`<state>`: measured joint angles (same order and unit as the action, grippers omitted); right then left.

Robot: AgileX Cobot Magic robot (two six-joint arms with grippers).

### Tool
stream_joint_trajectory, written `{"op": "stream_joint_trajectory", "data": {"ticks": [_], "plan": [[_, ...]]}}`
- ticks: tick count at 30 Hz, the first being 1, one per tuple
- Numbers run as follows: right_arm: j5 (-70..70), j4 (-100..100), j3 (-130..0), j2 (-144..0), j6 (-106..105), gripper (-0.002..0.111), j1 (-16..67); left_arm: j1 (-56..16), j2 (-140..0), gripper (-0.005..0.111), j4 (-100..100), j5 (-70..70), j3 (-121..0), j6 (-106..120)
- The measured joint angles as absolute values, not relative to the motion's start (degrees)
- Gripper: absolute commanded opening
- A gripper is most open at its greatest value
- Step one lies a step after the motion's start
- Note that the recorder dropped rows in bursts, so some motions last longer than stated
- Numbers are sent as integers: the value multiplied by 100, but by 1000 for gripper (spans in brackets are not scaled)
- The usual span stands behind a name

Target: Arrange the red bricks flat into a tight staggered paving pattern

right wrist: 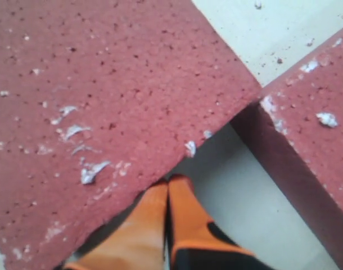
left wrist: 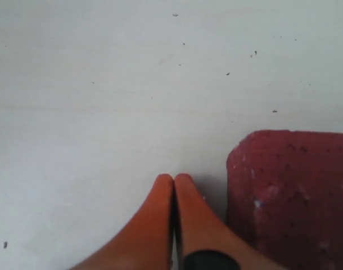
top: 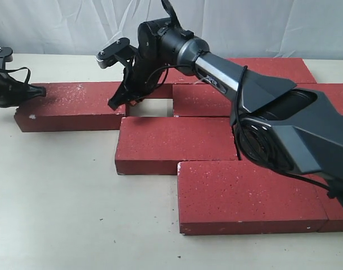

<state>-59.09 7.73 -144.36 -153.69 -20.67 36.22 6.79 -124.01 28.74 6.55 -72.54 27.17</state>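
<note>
Several red bricks lie flat in staggered rows: a left one (top: 70, 107), a middle one (top: 177, 143), a front one (top: 250, 197), and back ones (top: 211, 100) (top: 272, 67). A small gap (top: 149, 108) of bare table opens between the left brick and the back row. My right gripper (top: 113, 104) (right wrist: 168, 183) is shut and empty, its tips down in that gap against the edge of a brick (right wrist: 104, 84), with another brick (right wrist: 312, 112) across the gap. My left gripper (top: 41, 90) (left wrist: 174, 179) is shut and empty, beside the left brick's end corner (left wrist: 295, 191).
The pale table (top: 59, 214) spreads in front and to the left of the bricks. The right arm's body (top: 284, 124) stretches over the right-hand bricks and hides part of them. A white curtain (top: 59, 22) hangs behind the table.
</note>
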Motion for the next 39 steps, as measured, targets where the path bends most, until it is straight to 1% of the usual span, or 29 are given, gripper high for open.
{"op": "stream_joint_trajectory", "data": {"ticks": [19, 31, 39], "plan": [[-6370, 710, -14436, -15357, -2102, -1, 3658, 589, -12401, 0, 2863, 573, -7254, 3024], [-6643, 687, -14436, -15269, -2308, -1, 3708, 589, -12303, 0, 2840, 751, -7254, 3063], [-6950, 260, -14436, -15224, -2342, -1, 3754, 589, -12303, 0, 2819, 802, -7254, 3075]]}}
